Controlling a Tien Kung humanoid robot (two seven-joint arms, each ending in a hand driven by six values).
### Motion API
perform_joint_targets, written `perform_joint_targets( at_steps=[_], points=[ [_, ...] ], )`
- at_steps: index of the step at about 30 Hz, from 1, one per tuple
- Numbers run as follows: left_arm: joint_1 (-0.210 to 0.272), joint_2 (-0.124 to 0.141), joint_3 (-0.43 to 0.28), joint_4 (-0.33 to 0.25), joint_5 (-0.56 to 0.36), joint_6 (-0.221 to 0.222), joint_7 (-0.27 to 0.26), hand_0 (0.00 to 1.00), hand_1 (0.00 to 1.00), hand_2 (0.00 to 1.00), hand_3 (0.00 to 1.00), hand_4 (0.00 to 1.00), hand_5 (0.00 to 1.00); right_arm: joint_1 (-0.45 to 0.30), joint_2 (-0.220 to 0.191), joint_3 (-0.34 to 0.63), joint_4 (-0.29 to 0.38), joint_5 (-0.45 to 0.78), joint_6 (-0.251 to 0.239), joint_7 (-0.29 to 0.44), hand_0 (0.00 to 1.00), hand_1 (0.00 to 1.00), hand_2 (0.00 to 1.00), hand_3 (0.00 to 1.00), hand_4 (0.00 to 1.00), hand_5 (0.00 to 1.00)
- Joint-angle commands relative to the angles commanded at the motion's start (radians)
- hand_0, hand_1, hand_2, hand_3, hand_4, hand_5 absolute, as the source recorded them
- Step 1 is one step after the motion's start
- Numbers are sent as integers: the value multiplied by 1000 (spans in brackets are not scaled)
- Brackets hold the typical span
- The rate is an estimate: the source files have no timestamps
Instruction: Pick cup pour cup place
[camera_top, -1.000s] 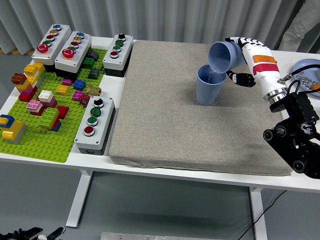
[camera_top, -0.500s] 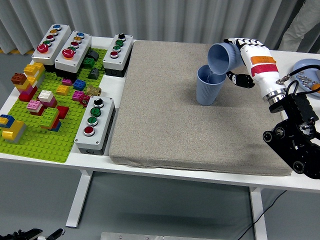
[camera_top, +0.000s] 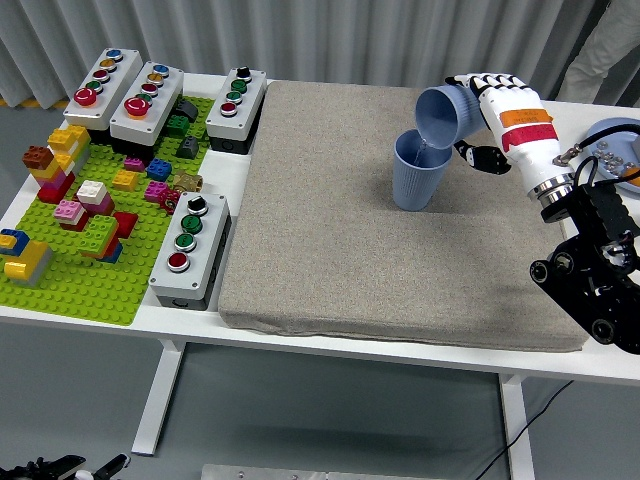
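Right hand (camera_top: 487, 110) grips tilted cup (camera_top: 446, 114), mouth down-left over upright cup (camera_top: 419, 171).

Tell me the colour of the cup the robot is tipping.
Blue. The tipped cup in the right hand matches the upright cup below; head view.

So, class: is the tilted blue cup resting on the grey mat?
No: the robot hand holds the tilted cup above the upright cup.

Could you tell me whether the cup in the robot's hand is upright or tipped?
Tipped: the held blue cup, gripped by the right hand, leans mouth-down over the standing blue cup.
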Motion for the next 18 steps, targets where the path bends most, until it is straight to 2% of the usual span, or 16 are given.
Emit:
perform_joint_targets(
  at_steps=[18],
  points=[
    [0,0,-2,0,2,0,1,772,764,828,681,512,998,26,-13,-66,-8,-33,-41,-32,869,756,613,616,758,104]
  ],
)
